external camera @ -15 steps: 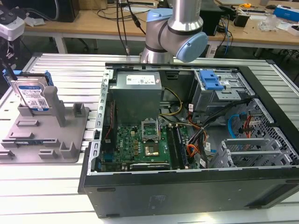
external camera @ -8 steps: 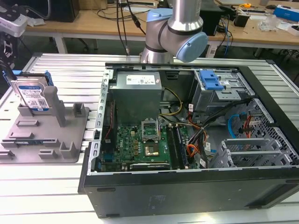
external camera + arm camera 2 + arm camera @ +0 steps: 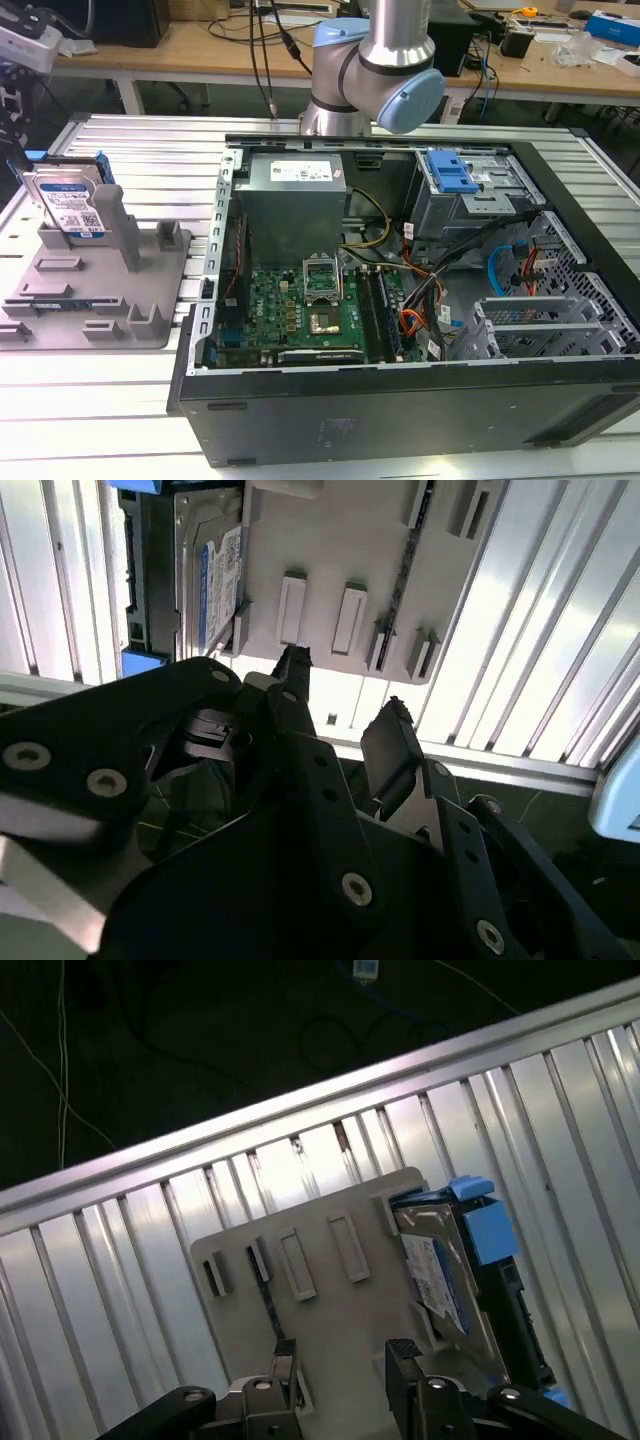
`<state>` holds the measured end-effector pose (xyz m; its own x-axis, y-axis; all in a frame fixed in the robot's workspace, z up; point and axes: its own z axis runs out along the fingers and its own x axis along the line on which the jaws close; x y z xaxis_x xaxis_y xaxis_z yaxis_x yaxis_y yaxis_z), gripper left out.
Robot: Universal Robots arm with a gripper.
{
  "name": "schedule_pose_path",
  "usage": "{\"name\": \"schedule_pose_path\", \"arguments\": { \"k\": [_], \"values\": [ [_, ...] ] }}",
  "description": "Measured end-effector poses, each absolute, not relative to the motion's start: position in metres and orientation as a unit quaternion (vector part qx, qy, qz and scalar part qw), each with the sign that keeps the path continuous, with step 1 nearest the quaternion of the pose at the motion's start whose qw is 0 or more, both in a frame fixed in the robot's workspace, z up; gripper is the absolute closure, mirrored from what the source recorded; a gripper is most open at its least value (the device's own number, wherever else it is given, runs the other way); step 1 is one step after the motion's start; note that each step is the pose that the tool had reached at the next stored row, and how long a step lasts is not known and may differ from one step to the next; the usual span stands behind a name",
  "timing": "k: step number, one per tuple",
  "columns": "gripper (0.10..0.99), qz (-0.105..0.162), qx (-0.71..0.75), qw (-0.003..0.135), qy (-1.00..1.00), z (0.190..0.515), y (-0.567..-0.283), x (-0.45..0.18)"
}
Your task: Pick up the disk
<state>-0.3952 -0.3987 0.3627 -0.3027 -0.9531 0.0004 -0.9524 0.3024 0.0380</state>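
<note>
So, the exterior view. Way over on the exterior view's left, about 9 o'clock from the open PC case [image 3: 400,420], the grey fixture [image 3: 100,290] sits flat on the slatted metal table [image 3: 140,140]. The disk [image 3: 68,205] stands on edge in the fixture's 10 o'clock corner, label facing the camera, with blue rails on its sides. A tall upright post [image 3: 120,225] is just beside it at 3 o'clock.

Moving right, the case lies on its side with the panel off. Inside it the power supply [image 3: 290,185] is at 11 o'clock, the green motherboard [image 3: 300,305] is below that at around 7, and a blue-topped drive cage [image 3: 455,175] is at 1 o'clock. The arm [image 3: 375,60] shows at 12 o'clock, behind the case.

In both wrist views the gripper [image 3: 344,685] [image 3: 342,1348] hangs above the fixture [image 3: 330,540] [image 3: 330,1290]. Its black fingers [image 3: 293,665] [image 3: 400,1352] are spread wide with nothing between them. The disk [image 3: 215,570] [image 3: 440,1270] stands in its corner slot, well apart from the fingertips and untouched.
</note>
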Motion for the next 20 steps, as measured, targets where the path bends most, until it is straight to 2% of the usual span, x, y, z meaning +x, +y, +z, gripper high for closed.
{"name": "schedule_pose_path", "arguments": {
  "k": [7, 16, 20],
  "values": [
    [0.604, -0.014, 0.657, 0.013, -0.753, 0.362, -0.399, -0.395],
    [0.604, -0.014, 0.667, 0.013, -0.745, 0.362, -0.398, -0.394],
    [0.604, -0.013, 0.668, 0.014, -0.744, 0.362, -0.381, -0.394]
  ]
}}
